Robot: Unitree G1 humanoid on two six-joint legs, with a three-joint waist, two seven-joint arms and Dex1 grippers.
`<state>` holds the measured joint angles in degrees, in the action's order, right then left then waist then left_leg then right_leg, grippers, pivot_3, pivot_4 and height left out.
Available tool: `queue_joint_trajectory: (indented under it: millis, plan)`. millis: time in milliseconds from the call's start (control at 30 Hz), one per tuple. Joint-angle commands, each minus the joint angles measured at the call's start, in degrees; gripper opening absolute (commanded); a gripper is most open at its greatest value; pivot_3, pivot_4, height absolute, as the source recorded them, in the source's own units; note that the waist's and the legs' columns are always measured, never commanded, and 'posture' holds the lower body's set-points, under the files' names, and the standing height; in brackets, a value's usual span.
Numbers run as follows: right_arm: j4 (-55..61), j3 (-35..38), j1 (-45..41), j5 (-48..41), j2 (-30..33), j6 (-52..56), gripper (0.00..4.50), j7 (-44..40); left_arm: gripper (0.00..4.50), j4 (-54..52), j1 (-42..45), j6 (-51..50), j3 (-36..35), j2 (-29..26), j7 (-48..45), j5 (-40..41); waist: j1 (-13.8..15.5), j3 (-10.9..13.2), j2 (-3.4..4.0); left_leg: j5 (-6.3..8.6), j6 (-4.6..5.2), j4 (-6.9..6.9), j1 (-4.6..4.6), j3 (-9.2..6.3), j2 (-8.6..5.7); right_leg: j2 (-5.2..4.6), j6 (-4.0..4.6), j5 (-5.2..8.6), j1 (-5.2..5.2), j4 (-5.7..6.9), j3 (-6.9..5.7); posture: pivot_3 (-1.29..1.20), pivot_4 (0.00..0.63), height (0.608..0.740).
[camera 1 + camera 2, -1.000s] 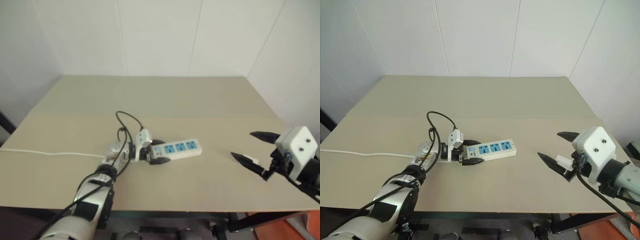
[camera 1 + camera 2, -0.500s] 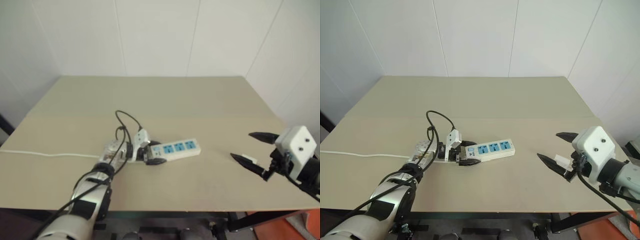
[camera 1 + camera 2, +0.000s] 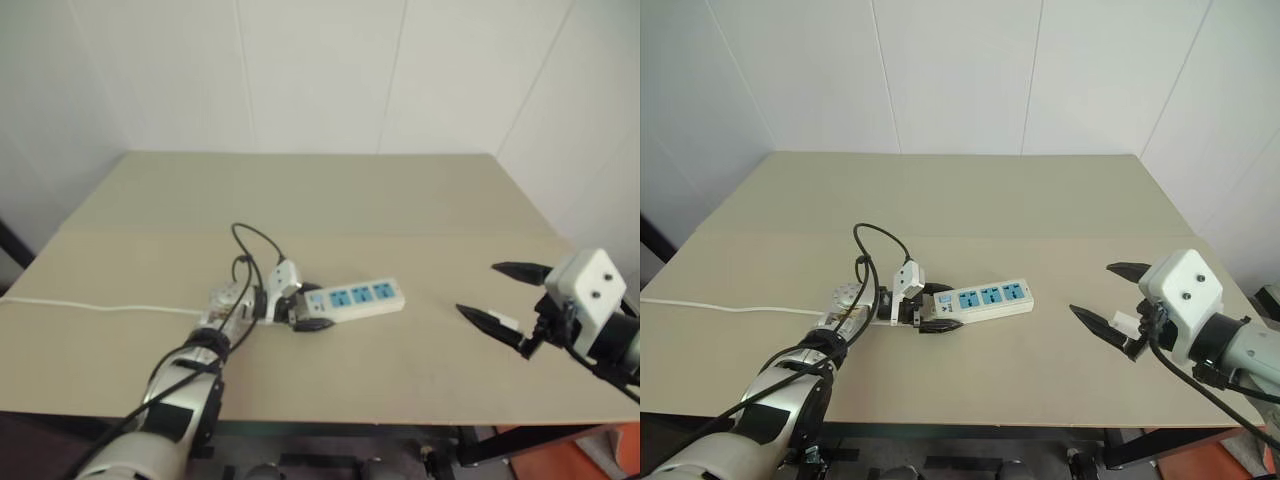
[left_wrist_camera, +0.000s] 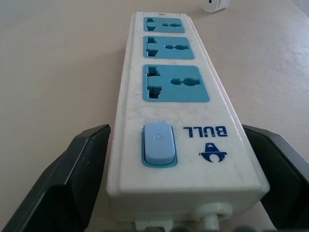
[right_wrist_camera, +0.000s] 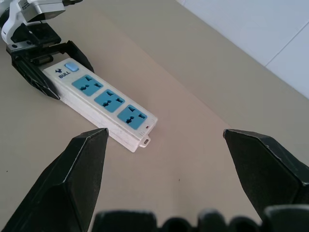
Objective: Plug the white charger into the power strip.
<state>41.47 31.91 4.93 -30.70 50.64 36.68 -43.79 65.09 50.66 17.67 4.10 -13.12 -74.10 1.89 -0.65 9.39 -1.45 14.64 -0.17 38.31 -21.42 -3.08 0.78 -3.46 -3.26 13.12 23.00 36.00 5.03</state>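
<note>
**Inspector:** State the position of the power strip [image 3: 985, 298].

**Assistant:** It lies flat on the table [image 3: 940, 190], a little right of centre in the head view. It is angled slightly, with the socket end higher and to the right. Its three blue socket panels face up. The pale blue switch [image 4: 158, 143] is at the left end. A thin white cord [image 3: 720, 308] runs from the left edge of the frame towards that end.

**Inspector:** And the left gripper [image 3: 942, 307]?

**Assistant:** Its black fingers stand apart, one on each side of the strip's switch end. The wrist view shows a finger [image 4: 72, 169] beside each long edge with a narrow gap of table showing. I record it as straddling the strip, not clamped on it.

**Inspector:** The right gripper [image 3: 1092, 290]?

**Assistant:** It is at the right of the frame, above the table and well apart from the strip. Its fingers are spread wide and point towards the strip. In its wrist view the strip lies beyond the fingers, with bare table top between them.

**Inspector:** Where is the white charger [image 4: 214, 5]?

**Assistant:** The left wrist view shows it on the table past the strip's socket end and apart from it. In the head view a small white piece sits just beside the right gripper's nearer finger [image 3: 1095, 325]. I cannot tell whether it touches that finger.
</note>
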Motion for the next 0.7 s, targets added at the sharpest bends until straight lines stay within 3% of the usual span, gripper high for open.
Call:
queue_joint_trajectory:
  millis: [33, 100, 267, 467, 700]
  plan:
    - [0.52, 1.20, -1.01, -1.12, 0.94, -0.87, 4.50, -0.49, 4.49, 1.21, -2.52, -0.55, 1.54, 1.49, 0.86, -1.60, 0.05, -0.01, 0.01, 0.00, 0.00, 0.00, 0.00, 0.00, 0.00, 0.00, 0.00, 0.00, 0.00, -0.01, 0.00, 0.00, 0.150, 0.740]
    - [0.30, 1.21, -1.25, -0.97, 1.18, -1.00, 4.50, -0.69, 4.49, 1.26, -2.55, 0.04, 2.23, 1.40, 1.05, -2.40, 0.10, -0.05, 0.05, 0.00, 0.00, 0.00, 0.01, 0.00, -0.01, -0.02, 0.00, 0.00, -0.03, -0.01, 0.00, 0.00, 0.150, 0.740]
    - [-0.09, 1.06, -1.14, -1.07, 0.95, -1.29, 4.50, -1.33, 3.32, 1.19, -2.33, -0.30, 1.41, 1.40, 0.41, -1.47, 0.10, -0.09, 0.11, 0.00, 0.00, 0.00, 0.08, 0.00, -0.01, -0.02, -0.08, 0.04, -0.10, -0.02, 0.00, 0.00, 0.150, 0.740]
    - [-2.35, -0.04, -3.40, -1.16, 0.79, -2.31, 4.50, -1.94, 3.31, -2.69, -2.86, 0.80, 1.72, 1.03, -2.88, -0.45, 0.03, -0.09, 0.11, 0.00, 0.00, 0.00, 0.08, 0.00, -0.01, -0.02, -0.07, 0.04, -0.11, -0.03, 0.00, 0.00, 0.150, 0.740]
    - [-6.36, -1.71, -7.88, -1.97, 1.61, -0.98, 4.50, -0.99, 3.31, -14.55, -5.38, -1.84, 1.55, -0.50, -8.24, 3.24, -0.06, -0.07, 0.11, 0.00, 0.00, 0.01, -0.19, -0.01, 0.00, -0.01, 0.00, -0.01, 0.17, -0.02, 0.00, 0.00, 0.150, 0.740]
